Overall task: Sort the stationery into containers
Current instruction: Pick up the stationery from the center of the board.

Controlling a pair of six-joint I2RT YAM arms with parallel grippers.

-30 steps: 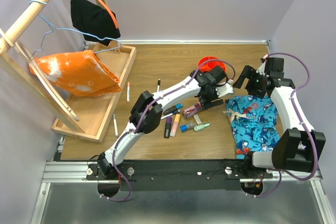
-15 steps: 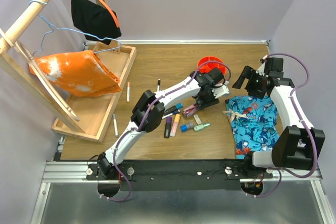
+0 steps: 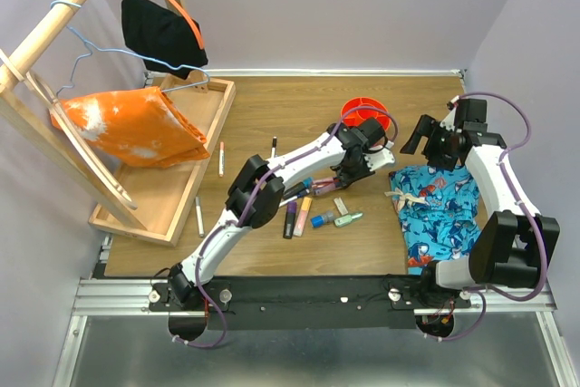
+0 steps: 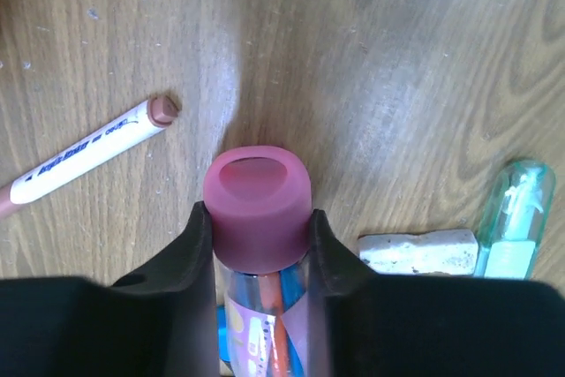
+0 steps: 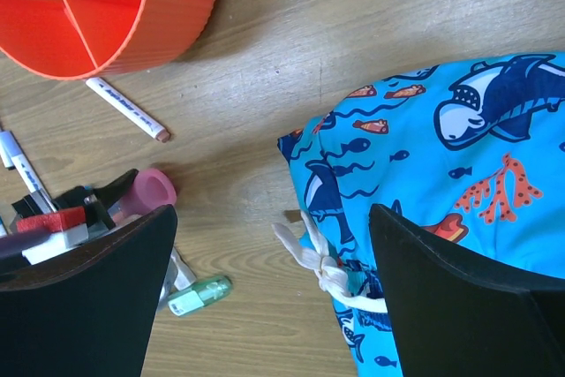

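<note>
So, the pink marker (image 4: 257,200) is pinched at its cap by the left gripper (image 4: 258,222), low in the middle of the left wrist view, with the wood tabletop (image 4: 397,59) behind it. A white pen (image 4: 88,152) is seen at its upper left. An eraser (image 4: 419,252) and a green marker (image 4: 516,218) are seen at its right. The right gripper (image 5: 272,218) is held spread wide over the edge of the shark-print cloth (image 5: 459,156). The orange pot (image 5: 132,33) is parked in that view's upper left.
</note>
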